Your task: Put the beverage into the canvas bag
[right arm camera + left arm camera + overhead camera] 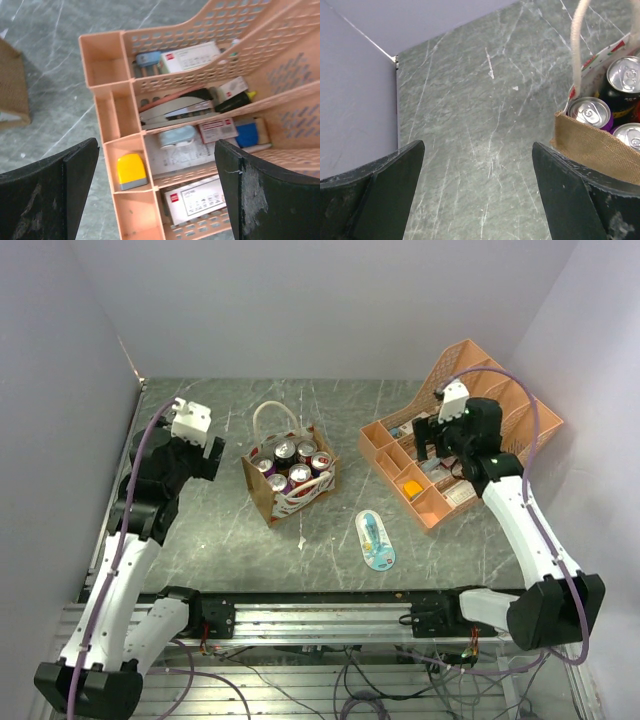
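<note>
The canvas bag (263, 495) was seen standing upright near the middle of the table (200, 540), mouth open upward. Several beverage cans (296, 465) were packed upright inside it, tops showing above the rim. One white looped handle was raised over the far side of the bag, the other lay over the near side. No loose can was spotted outside the bag in any view. The left gripper (477, 145) was held just left of the bag, apart from it, jaws spread wide and nothing between them. Only bare table was framed between its fingers in the left wrist view, with the bag's tan wall and three can tops at the right edge. A flat oval blue-and-white packet (376, 540) was lying on the table to the near right of the bag, untouched. Further right of the bag, well apart, the orange mesh organizer (520, 400) was filled with small stationery items, a yellow block (131, 171) among them. The right gripper (156, 142) was hung over that organizer, jaws fully apart, empty. Step judged: the drop into the bag looked finished, with the can released and the left hand free. Next move judged: the left arm to be drawn back clear of the bag's wall and handles without snagging or tipping it. A further can to fetch could not be seen.
</note>
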Tool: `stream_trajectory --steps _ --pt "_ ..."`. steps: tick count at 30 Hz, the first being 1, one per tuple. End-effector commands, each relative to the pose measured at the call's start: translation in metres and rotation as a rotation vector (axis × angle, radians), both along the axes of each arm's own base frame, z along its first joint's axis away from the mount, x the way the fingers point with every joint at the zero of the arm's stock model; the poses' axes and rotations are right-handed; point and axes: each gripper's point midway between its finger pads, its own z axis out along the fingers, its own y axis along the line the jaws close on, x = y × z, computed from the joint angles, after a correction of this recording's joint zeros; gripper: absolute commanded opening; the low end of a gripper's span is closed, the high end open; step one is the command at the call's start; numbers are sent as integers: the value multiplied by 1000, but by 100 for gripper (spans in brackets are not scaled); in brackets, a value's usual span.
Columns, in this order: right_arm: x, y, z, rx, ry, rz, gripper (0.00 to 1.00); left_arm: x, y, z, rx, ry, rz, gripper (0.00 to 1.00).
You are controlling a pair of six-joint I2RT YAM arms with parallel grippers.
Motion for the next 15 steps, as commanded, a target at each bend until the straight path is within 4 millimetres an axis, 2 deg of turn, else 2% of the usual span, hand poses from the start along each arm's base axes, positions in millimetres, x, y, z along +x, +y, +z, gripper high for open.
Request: stream_trajectory --steps 1,7,13,14,15 --pt "3 -27 36 11 -133 -95 100 0 16 23 -82 -137 96 99" --pt "-10 -64 58 -4 -227 -175 100 -12 33 35 -114 -189 174 99" --pt "-28 -78 85 30 -322 -184 100 -25 37 47 -159 -242 177 99" --pt "-32 -79 78 39 -315 -189 100 -27 38 50 -163 -253 178 99" --pt "-35 -80 79 48 -321 -196 100 -30 39 51 -168 -263 181 99"
